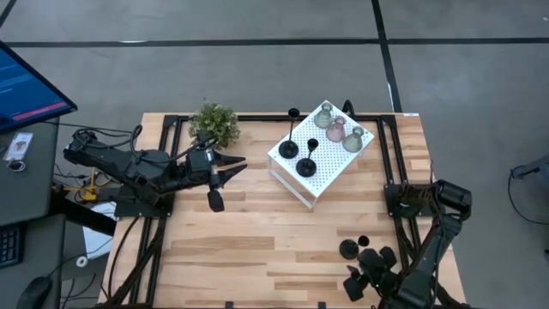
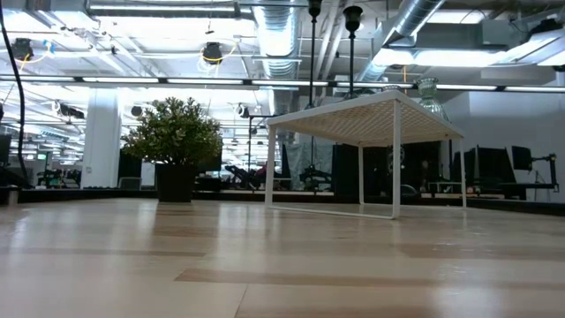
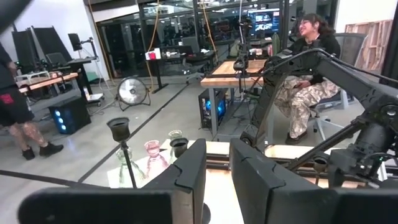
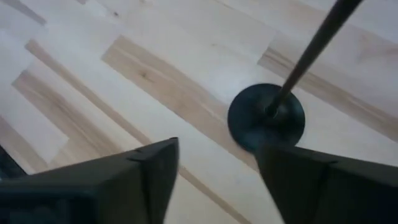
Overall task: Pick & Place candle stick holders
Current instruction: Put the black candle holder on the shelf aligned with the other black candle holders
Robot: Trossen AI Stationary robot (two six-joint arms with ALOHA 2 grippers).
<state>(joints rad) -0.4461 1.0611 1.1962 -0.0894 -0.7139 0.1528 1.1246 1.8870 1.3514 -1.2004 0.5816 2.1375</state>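
My right hand [image 4: 214, 171] hangs over the near right of the tabletop [image 1: 257, 240], fingers apart, gripping nothing; a black holder [image 4: 267, 118] stands on the wood just beyond them. My left hand [image 1: 225, 172] waits beside the plant [image 1: 214, 123], fingers slightly parted, empty. Five holders stand on the white box [image 1: 330, 172].

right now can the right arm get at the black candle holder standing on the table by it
Probably yes. The black candle holder stands upright on bare table just ahead of the right gripper, whose fingers are apart, and nothing lies between them.
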